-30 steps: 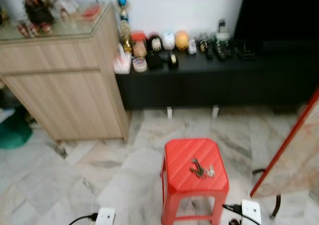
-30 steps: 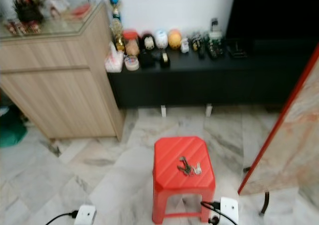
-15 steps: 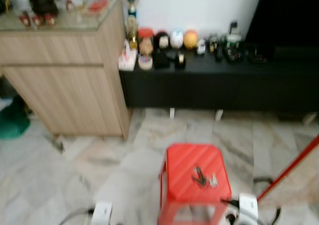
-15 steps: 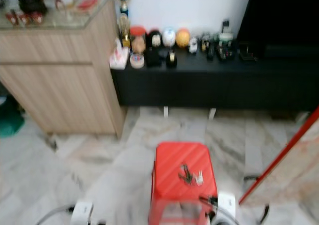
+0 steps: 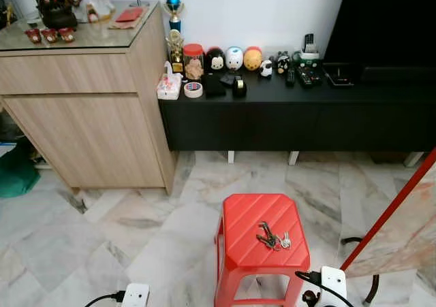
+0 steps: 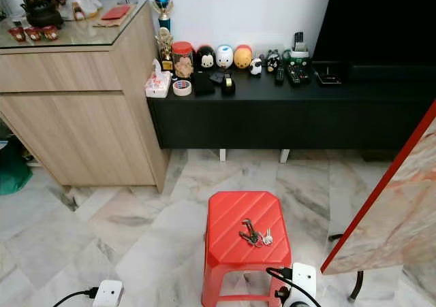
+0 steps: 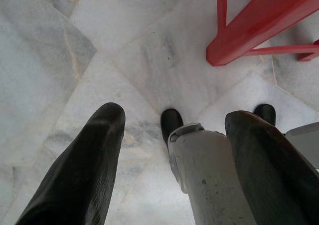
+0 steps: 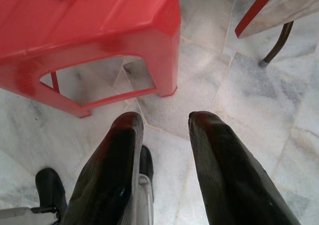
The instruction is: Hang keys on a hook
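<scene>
Left eye view shows you the keys (image 5: 274, 239) lying on the red stool (image 5: 245, 218), toward its right edge. Both grippers, left gripper (image 7: 172, 122) and right gripper (image 8: 164, 125), hang spread and empty beside the stool. A clumsy reach could knock the keys off that edge. Left of the stool, you have open marble floor (image 5: 102, 232).

keys (image 5: 274, 238) – shiny metal | stool (image 5: 245, 218) – glossy red plastic | floor (image 5: 82, 239) – polished marble | cabinet (image 5: 88, 130) – matt wood grain

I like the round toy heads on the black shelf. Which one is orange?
The orange round toy head, last on the right in the row, beside the pale blue-and-white round toy head.
</scene>
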